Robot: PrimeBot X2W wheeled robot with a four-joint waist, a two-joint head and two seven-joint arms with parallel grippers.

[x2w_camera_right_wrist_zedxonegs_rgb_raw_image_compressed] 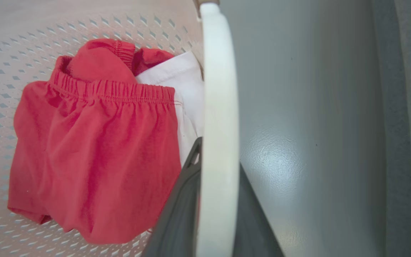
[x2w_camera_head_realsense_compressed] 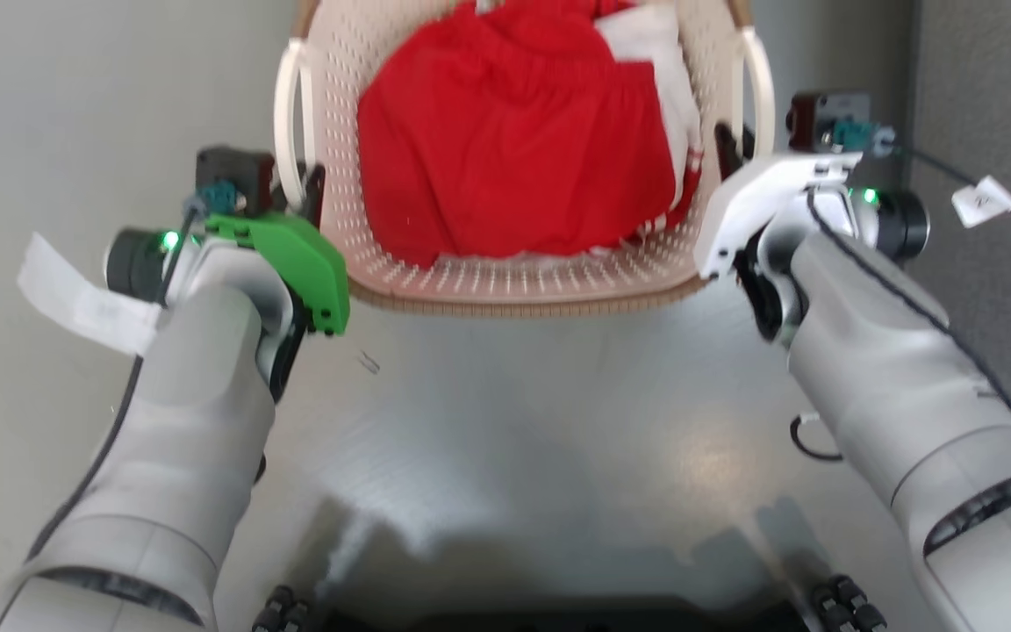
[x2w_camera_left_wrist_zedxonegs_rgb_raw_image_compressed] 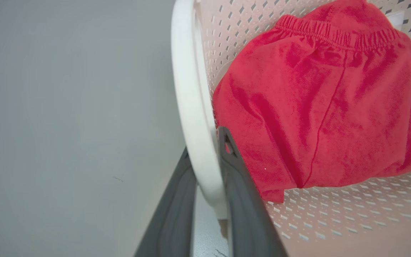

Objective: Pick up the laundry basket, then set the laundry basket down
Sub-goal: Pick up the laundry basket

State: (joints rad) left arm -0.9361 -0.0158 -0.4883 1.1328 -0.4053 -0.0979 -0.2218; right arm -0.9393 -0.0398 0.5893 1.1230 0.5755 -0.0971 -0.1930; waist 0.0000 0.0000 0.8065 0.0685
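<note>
Two claws at the laundry basket (x2w_camera_head_realsense_compressed: 514,274), grey floor (x2w_camera_head_realsense_compressed: 505,421) beneath. Left claw (x2w_camera_head_realsense_compressed: 308,189) clamped on its left white handle (x2w_camera_head_realsense_compressed: 288,123); red garment (x2w_camera_head_realsense_compressed: 514,149) and white cloth (x2w_camera_head_realsense_compressed: 655,44) heaped inside; right claw (x2w_camera_head_realsense_compressed: 729,149) clamped on the right handle (x2w_camera_head_realsense_compressed: 760,79), grey partition (x2w_camera_head_realsense_compressed: 988,88) close beyond.

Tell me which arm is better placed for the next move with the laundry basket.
Neither alone: the left gripper straddles the left handle of the laundry basket, the right gripper the right handle. Equally placed, so probably both together.

laundry basket (x2w_camera_head_realsense_compressed: 505,279) far end: cut off | white cloth (x2w_camera_head_realsense_compressed: 659,61): partly buried
</note>
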